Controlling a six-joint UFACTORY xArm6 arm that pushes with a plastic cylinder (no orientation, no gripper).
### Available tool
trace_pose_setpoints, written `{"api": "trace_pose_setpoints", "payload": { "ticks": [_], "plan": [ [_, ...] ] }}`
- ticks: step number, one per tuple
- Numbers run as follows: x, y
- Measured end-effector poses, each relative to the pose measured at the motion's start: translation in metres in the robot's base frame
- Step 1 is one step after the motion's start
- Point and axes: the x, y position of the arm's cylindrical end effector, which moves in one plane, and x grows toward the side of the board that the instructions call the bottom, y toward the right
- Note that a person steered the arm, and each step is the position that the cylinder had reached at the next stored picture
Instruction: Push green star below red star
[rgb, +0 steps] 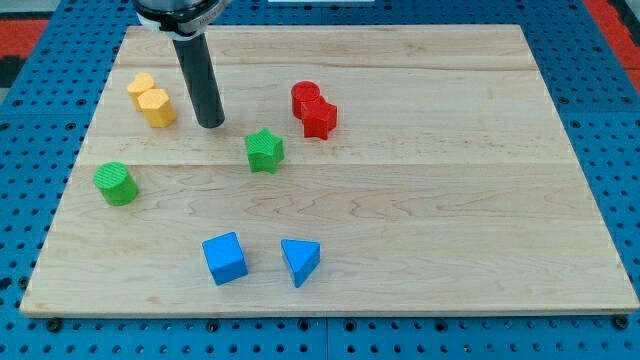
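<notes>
**Green star sitting down-left of the red star, tip parked up by the yellow blocks**

Going left to right. The board (420, 200) is pale wood with a fine grain running across and faint plank seams, lying on a blue pegboard (30, 200) full of holes. All the blocks look like matte plastic.

Farthest left is a green cylinder (116, 183), standing upright with faint ribbing on its side. Up from it, a yellow heart and a yellow hexagon close together, the pair running from upper left to lower right.

Then my tip (211, 124), the end of a smooth dark rod, touching the board just right of the yellow hexagon and up-left of the green star, clear of both. No fingers here, so nothing is held or clamped.

Lower down, a blue cube (225, 258). The green star (264, 150) is mid-board, chunky, no real long axis; one point aims roughly at the view's top. Blue triangular wedge (300, 261) beside the cube. The red star (319, 118) sits up-right of the green one, touching a red cylinder-like block (305, 97) behind it.
</notes>
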Motion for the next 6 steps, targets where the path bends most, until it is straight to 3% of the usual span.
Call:
{"api": "trace_pose_setpoints", "payload": {
  "ticks": [2,4,6],
  "plan": [
    [-0.001,0.000],
    [0.038,0.004],
    [0.053,0.092]
  ]
}}
